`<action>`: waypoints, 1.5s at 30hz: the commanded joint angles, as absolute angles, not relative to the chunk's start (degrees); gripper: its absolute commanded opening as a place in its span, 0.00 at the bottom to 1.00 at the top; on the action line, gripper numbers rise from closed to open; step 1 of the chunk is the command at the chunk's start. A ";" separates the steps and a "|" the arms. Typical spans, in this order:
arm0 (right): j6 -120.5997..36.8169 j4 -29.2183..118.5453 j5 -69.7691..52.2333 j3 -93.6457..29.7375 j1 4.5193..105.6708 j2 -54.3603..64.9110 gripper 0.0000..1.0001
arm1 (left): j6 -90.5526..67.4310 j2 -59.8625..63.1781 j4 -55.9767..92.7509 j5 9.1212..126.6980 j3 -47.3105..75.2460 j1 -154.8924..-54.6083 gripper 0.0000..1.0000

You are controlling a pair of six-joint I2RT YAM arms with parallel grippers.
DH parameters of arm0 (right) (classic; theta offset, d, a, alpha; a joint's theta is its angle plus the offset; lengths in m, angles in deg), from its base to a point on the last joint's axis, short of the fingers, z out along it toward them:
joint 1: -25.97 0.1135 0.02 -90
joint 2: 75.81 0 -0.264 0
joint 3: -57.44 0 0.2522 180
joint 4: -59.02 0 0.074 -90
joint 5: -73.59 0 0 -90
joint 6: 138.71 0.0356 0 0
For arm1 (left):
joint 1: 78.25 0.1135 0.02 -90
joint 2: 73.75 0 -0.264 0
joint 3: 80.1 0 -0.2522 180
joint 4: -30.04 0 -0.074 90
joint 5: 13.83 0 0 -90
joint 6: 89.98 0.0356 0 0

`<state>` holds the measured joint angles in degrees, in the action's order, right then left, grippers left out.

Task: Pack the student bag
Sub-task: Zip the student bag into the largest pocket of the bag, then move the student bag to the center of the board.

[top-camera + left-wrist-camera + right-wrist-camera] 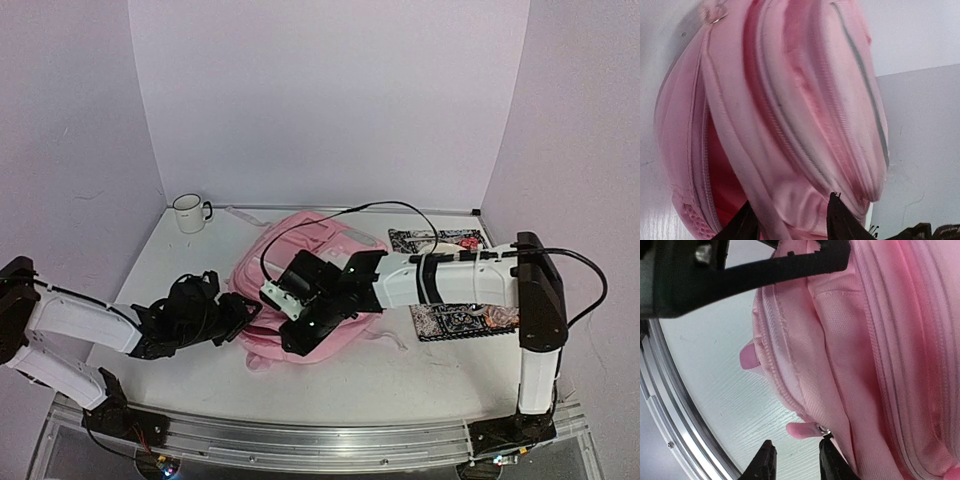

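The left end effector (790,202) has its 2 black fingers (839,220) partly apart. Cloth of the large soft pink fabric backpack (790,100) fills the gap between them; whether they pinch it or only stand around it I cannot tell. Zip lines and grey-edged seams run lengthwise over the bulging backpack, and a deeper red strip shows beside a zip line at the lower left. From above, this end effector (240,312) sits at the backpack's left edge.

The right end effector (796,441) is partly open and holds nothing: bare white table (740,390) shows between its 2 fingers (765,462). A small pink zip pull (801,430) with a metal ring lies just beyond the fingertips, at the backpack's (865,340) edge. From above, this end effector (278,298) is over the near left part of the backpack.

The backpack (325,240) lies in the middle of the table (180,260), its straps trailing toward the near side. The right arm reaches across it from the right. A flat black-and-white patterned cloth lies to the right, just beside the backpack and partly under the arm. A white mug (188,212) with a dark rim stands upright at the far left, well apart. A silver metal rail (300,440) runs along the table's near edge.
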<state>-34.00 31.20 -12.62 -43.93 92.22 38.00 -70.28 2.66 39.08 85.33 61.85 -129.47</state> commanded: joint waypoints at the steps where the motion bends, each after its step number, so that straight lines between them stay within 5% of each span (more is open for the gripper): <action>1: -35.41 32.95 -16.31 -41.84 91.86 29.52 0.33 | -63.11 -3.80 36.03 87.32 61.55 -129.87 0.53; 9: -42.29 33.56 -21.95 -33.23 89.74 22.35 0.43 | -53.12 -9.65 17.28 97.87 54.46 -136.00 0.61; 29: -64.71 55.75 -24.51 -21.02 89.24 25.62 0.66 | -61.01 -2.58 13.91 110.61 51.70 -155.06 0.59; 41: -69.04 53.22 -22.61 -28.93 89.24 34.67 0.64 | -61.91 -5.06 11.09 112.16 51.62 -154.92 0.60; 45: -70.29 52.98 -27.95 -32.79 89.05 38.39 0.50 | -61.78 -5.82 9.88 111.72 51.87 -153.46 0.60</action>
<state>-68.88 55.28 -22.78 -28.54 89.34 33.97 -61.54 -4.27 12.08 110.40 54.21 -154.69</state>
